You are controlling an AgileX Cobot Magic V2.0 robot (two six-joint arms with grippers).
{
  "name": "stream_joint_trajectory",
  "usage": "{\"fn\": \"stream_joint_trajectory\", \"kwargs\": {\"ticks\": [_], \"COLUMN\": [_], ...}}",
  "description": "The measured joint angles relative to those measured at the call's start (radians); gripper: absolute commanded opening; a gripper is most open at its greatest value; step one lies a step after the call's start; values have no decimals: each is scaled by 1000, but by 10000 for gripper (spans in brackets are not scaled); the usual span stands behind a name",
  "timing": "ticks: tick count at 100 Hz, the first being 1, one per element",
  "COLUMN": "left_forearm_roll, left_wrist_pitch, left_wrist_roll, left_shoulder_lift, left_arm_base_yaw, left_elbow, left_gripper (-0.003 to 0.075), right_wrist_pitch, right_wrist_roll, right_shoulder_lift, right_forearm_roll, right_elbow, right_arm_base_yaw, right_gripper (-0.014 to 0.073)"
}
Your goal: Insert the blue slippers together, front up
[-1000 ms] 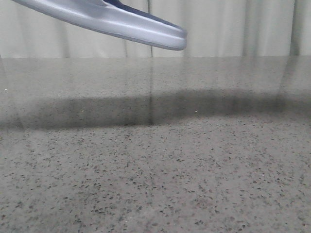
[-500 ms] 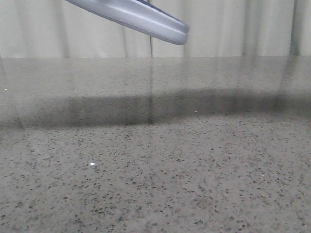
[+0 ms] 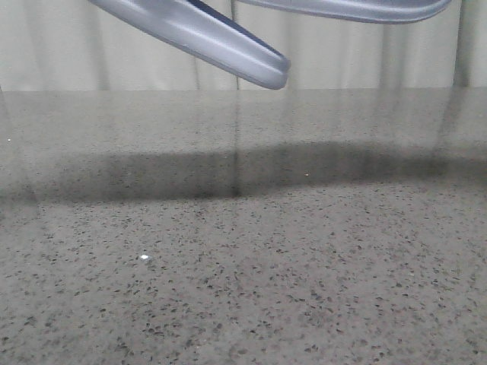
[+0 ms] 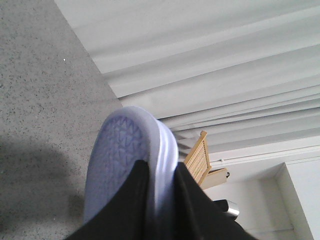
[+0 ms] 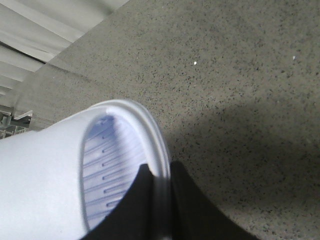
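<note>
Over the speckled table (image 3: 243, 266) I have both blue slippers (image 3: 205, 34) lifted but apart, not yet nested: left gripper (image 4: 159, 200) pinches one's sole edge, right gripper (image 5: 159, 200) clamps the other's (image 5: 75, 165) rim.

Grey speckled stone table (image 3: 243, 274) fills the front view. One tiny white speck (image 3: 144, 258) lies on it, below the raised tools.
</note>
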Motion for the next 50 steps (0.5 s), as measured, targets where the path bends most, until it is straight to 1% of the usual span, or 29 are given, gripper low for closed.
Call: {"fn": "stream_joint_trajectory", "kwargs": {"ticks": [22, 50], "left_forearm_roll": [-5, -11], "left_wrist_pitch": [-1, -9], "left_wrist_roll": [0, 1], "left_shoulder_lift": [0, 0], "left_arm_base_yaw": [4, 6], "left_elbow": [0, 0], "left_gripper": [16, 16], "right_wrist_pitch": [-8, 34], "right_wrist_roll": [-130, -195], "right_shoulder_lift": [20, 50], "right_forearm_roll": [192, 283], "right_elbow": [49, 55], "right_arm_base_yaw": [0, -2], "right_gripper": [-107, -107]}}
